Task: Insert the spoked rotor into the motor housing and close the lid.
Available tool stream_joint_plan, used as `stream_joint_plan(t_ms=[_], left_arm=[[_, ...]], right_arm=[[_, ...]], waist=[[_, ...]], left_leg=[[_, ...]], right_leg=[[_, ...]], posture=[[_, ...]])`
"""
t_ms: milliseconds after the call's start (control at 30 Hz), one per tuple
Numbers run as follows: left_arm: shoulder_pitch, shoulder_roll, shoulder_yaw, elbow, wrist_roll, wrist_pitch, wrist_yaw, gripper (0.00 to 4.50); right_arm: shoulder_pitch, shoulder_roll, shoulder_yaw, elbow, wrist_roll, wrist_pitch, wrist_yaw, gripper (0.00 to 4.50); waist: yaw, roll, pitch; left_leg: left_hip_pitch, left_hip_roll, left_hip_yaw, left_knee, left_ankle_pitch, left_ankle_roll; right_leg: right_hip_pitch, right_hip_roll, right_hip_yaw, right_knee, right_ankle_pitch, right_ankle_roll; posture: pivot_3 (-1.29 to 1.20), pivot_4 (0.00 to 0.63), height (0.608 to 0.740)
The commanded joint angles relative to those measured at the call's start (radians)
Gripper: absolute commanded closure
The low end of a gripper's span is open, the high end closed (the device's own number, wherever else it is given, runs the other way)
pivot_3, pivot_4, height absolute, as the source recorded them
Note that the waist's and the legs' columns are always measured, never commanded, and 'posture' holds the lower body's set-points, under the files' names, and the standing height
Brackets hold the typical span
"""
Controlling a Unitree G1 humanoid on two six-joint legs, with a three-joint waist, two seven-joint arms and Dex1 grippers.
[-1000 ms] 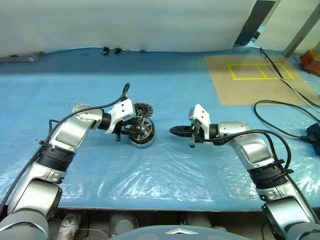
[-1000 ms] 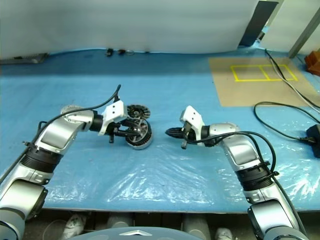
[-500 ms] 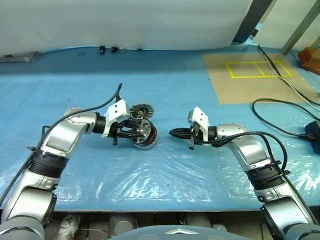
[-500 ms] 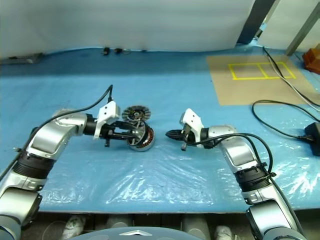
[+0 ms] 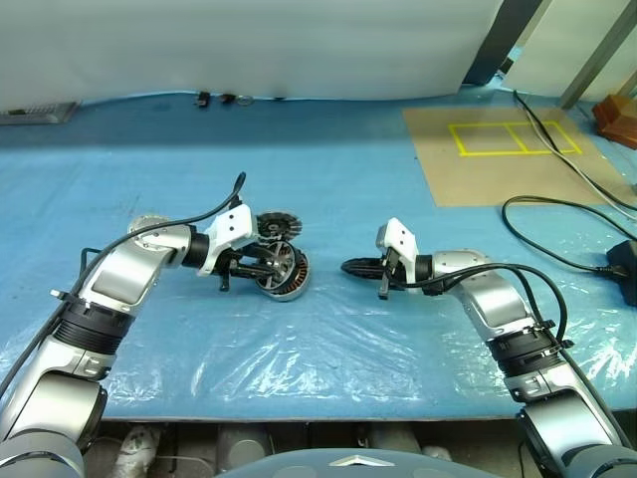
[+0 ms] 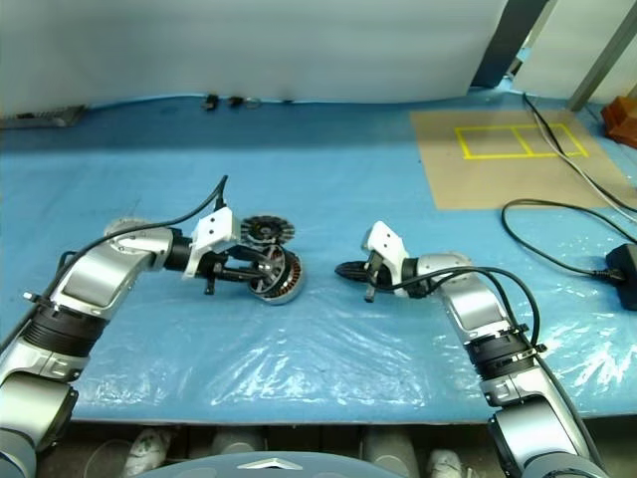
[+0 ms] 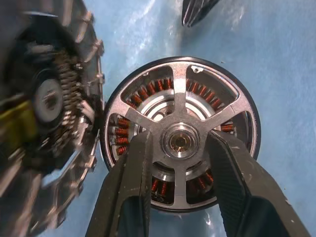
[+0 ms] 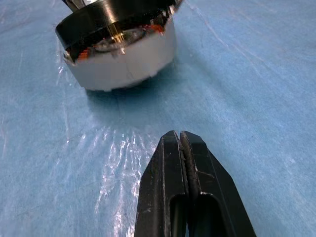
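On the left, the left claw (image 5: 267, 267) reaches in toward the centre, and its two black fingers (image 7: 132, 180) straddle the hub of the spoked rotor (image 7: 180, 133), gripping it. In the left wrist view the rotor's spokes and dark rim lie over the ring of copper windings, but it is not yet seated in the motor housing (image 5: 284, 273), which sits tilted on the blue-covered desk (image 5: 328, 368) right at the claw's fingertips. Just beyond that claw, touching or nearly touching the housing's far rim, is the lid (image 5: 275, 225), tilted, ribbed face showing, not yet fitted.

Further right, well apart from the housing with bare blue sheet between them, the right claw (image 5: 350, 267) points back at it, its fingers pressed together and holding nothing.

By my reading the insertion is not yet done; what is left is to get the rotor down into the housing, settle the housing flat, pick up the lid and close it over the rotor.

No brand, label or legible writing can be made out on any part.
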State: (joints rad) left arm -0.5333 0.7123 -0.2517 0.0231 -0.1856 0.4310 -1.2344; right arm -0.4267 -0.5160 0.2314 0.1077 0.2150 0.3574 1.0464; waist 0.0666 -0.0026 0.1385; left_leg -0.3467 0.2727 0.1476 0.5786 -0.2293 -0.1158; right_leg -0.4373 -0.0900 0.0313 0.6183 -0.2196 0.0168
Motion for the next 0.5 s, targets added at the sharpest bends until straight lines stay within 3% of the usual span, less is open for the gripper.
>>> stream_joint_plan(t_ms=[33,233,500], left_arm=[[0.002,0.026,-0.014,-0.01,0.002,-0.002,-0.039,3.14],[-0.021,-0.006,0.001,0.003,0.011,0.02,0.013,1.23],[-0.006,-0.021,0.087,-0.072,-0.096,0.045,0.01,1.23]], right_arm=[[-0.002,0.004,-0.009,-0.008,0.002,-0.02,0.004,4.5],[0.0,0.008,-0.008,-0.015,0.001,-0.013,0.002,4.5],[-0.003,0.013,-0.013,-0.034,0.017,0.011,0.006,4.5]], waist=[[0.0,0.0,0.0],[0.002,0.0,0.0],[0.002,0.0,0.0]], left_leg=[[0.0,0.0,0.0,0.0,0.0,0.0],[0.0,0.0,0.0,0.0,0.0,0.0],[-0.001,0.0,0.0,0.0,0.0,0.0]], right_leg=[[0.0,0.0,0.0,0.0,0.0,0.0],[0.0,0.0,0.0,0.0,0.0,0.0],[0.0,0.0,0.0,0.0,0.0,0.0]], posture=[[0.0,0.15,0.74],[0.0,0.15,0.74],[0.0,0.15,0.74]])
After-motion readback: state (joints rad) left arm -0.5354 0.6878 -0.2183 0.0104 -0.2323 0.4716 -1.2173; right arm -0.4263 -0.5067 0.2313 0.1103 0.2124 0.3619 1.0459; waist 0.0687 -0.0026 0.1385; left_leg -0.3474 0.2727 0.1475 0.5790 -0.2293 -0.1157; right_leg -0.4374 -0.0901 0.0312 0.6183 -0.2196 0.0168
